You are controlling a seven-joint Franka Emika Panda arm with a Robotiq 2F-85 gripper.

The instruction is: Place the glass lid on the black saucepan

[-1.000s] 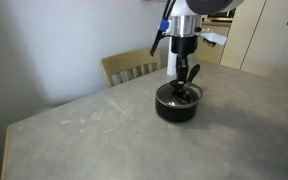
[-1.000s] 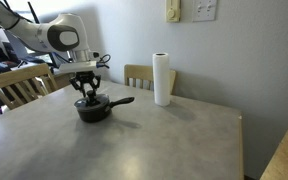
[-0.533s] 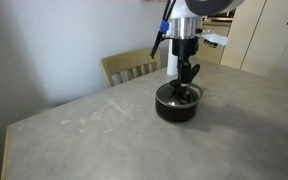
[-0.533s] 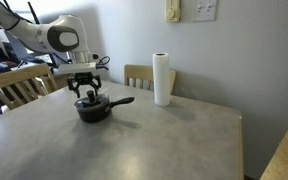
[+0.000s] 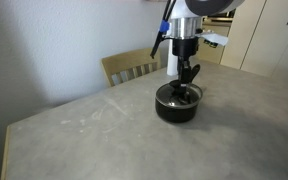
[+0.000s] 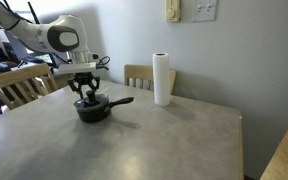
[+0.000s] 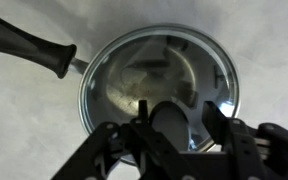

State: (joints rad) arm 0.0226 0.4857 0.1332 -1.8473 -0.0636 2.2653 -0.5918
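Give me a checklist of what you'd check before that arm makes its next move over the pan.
1. The glass lid lies flat on the black saucepan, rim on rim: ok.
2. The black saucepan stands upright on the table: ok.
3. The gripper has let go of the knob: cannot tell; the knob sits between its jaws.
4. The handle is clear of the arm: ok, it points toward the paper-towel roll.
5. The paper-towel roll stands apart from the pan: ok.

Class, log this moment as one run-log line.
state: round clear-glass lid seated on small black saucepan | gripper: straddles centre knob, grip unclear
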